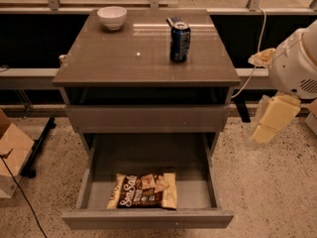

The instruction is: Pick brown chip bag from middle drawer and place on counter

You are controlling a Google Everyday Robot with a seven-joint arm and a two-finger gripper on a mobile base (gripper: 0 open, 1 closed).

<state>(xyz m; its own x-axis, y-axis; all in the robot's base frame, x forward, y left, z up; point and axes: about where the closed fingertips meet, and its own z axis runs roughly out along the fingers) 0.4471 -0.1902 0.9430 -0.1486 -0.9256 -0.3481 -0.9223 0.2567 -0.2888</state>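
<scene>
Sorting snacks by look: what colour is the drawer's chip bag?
The chip bag is dark brown, cream ends; camera view. Gripper hangs right of counter.

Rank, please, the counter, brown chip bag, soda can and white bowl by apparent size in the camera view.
1. counter
2. brown chip bag
3. soda can and white bowl: too alike to rank.
The gripper hangs right of the cabinet.

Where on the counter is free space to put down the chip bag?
The counter is bare across its front left, in front of the white bowl and left of the soda can, and between those two. Only their spots and a small one behind the can are taken. The end effector hangs beside the cabinet, at the picture's right.
</scene>
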